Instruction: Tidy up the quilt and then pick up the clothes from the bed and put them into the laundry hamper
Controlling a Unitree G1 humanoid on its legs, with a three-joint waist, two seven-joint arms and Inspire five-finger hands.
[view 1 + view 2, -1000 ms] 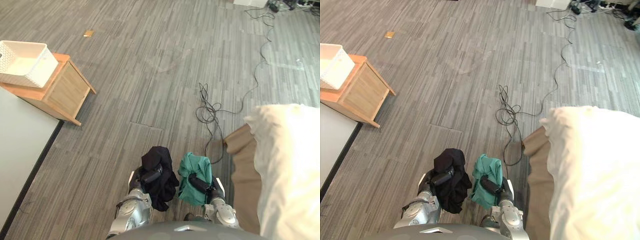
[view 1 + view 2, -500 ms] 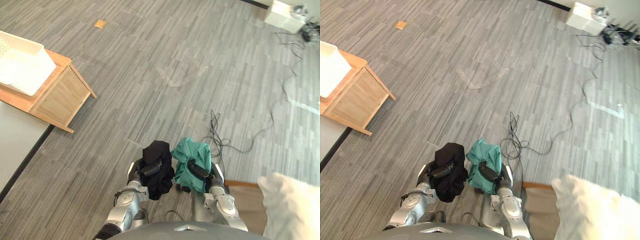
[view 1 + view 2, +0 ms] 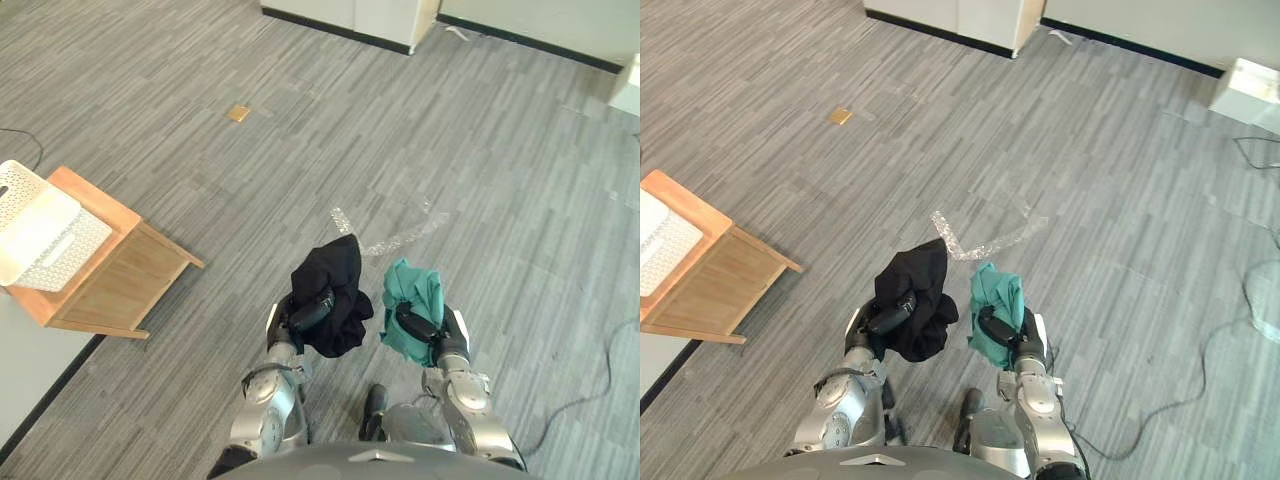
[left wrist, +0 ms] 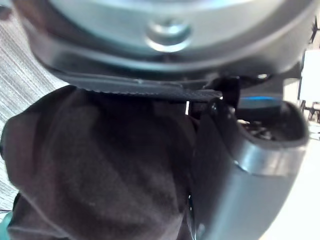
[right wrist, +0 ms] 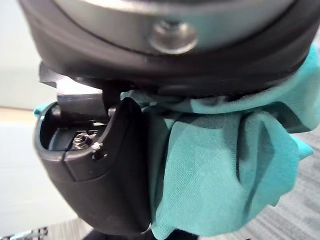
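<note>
Looking down over a grey plank floor (image 3: 500, 180); both arms are raised in front of the body, each carrying a garment. The left hand (image 3: 306, 309) is curled round a black garment (image 3: 338, 283), which bunches above the fingers and hangs below them; its wrist view shows the thumb pressed into the dark cloth. The right hand (image 3: 421, 326) is clamped on a teal garment (image 3: 412, 293) in the same way; its wrist view shows the thumb pinning the teal folds. The two bundles sit just beside each other, clear of the floor. The hamper (image 3: 68, 250), a white perforated basket, stands on a low wooden stand (image 3: 125, 285) well apart to the robot's left.

The step in hand looks like the carry to the hamper; neither garment is in it yet. To do it well: turn left until the hamper lies centred ahead; grip firmly while walking, since the loose tails could slip or snag; bring each hand over the open top, inside the rim, before letting go; release one at a time, so nothing drapes over the wall or drops beside the stand.
</note>
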